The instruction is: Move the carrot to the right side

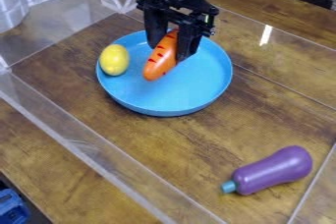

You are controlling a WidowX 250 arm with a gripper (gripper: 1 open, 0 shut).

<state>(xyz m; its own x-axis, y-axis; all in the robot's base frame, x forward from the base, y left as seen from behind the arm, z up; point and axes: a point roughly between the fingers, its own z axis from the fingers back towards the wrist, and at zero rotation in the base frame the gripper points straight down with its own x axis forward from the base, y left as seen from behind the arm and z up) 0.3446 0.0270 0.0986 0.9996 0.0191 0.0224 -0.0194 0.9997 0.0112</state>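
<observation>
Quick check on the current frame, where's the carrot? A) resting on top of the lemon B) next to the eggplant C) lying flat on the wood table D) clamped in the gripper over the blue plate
D: the gripper is shut on the carrot, holding it above the blue plate, apart from the lemon.

From my remote station I see my gripper (pixel 176 43) is all matte black: a boxy wrist block above the jaws, with slim, straight black fingers (pixel 198 39) running down from it and dark bracket plates on either side.
</observation>
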